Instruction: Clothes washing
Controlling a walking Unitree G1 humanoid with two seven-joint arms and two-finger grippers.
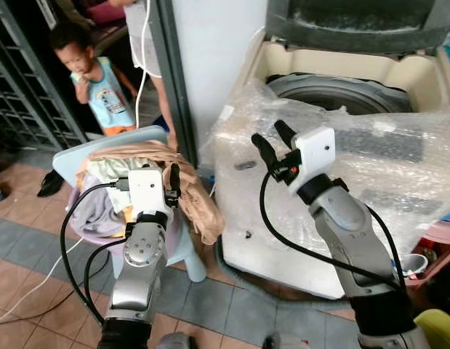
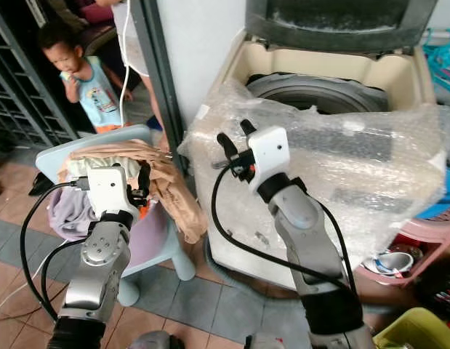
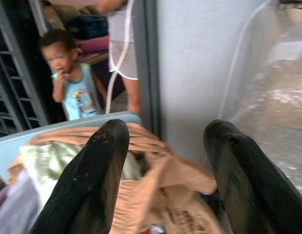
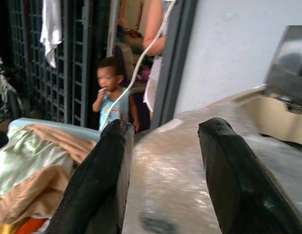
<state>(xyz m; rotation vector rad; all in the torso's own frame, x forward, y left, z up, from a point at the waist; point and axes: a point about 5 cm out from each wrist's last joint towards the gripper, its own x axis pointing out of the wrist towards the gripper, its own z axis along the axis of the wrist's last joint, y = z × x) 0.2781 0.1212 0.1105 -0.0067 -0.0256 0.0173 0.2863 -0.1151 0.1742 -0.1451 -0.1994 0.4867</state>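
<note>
Left gripper (image 1: pixel 171 183) gapes just above heaped clothes (image 1: pixel 148 163); washing machine (image 1: pixel 341 94) beside.

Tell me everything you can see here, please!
washing machine: one, cream, lid up, ahead on the right
bubble wrap: one clear sheet, draped over the machine's front
chair: one, pale blue, left of the machine, heaped with clothes
tan garment: one, hanging off the heap's right side
clothes pile: pale green and lilac pieces, on the chair
persons: two, in the doorway behind the chair
left gripper: black, jaws open, over the tan garment
right gripper: black, jaws open, raised before the bubble wrap
</note>
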